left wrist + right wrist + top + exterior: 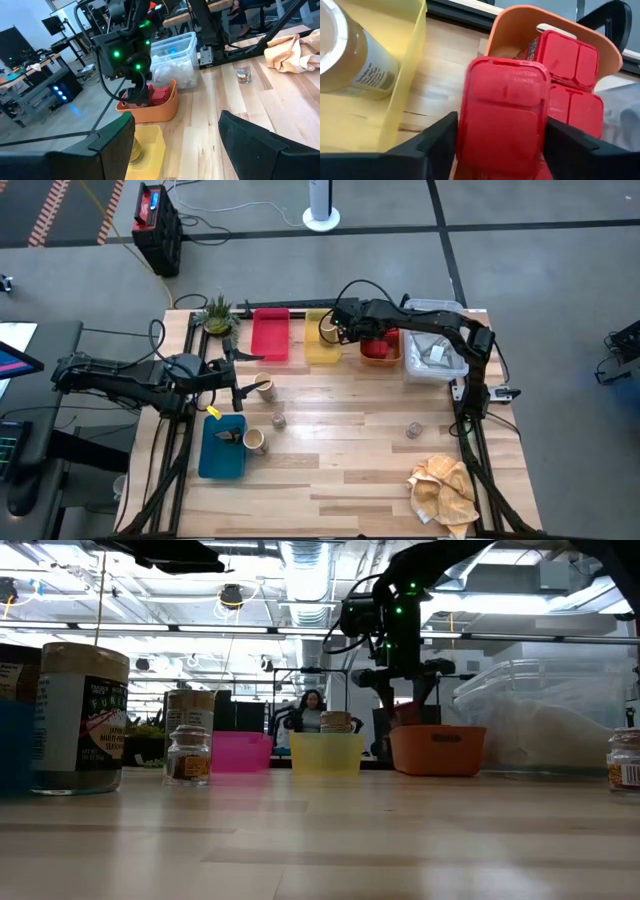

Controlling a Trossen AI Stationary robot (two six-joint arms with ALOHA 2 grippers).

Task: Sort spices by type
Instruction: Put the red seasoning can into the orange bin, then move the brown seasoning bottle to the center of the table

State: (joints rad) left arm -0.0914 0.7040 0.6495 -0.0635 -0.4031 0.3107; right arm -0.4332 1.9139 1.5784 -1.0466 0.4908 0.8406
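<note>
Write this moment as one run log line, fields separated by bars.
right gripper: holds red tin over orange tray | left gripper: open, near tan cylinder | stage: placing

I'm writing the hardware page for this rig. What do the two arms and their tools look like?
Both arms are dark, nearly black, built of jointed segments with black cables looping along them. The left tool and right tool each end in two flat, dark, wedge-shaped fingers. Small green lights glow on the right arm's wrist housing. No markings are readable.

At least 3 tins (570,75) lie in the tray (520,25), beside another tray (405,85).
</note>
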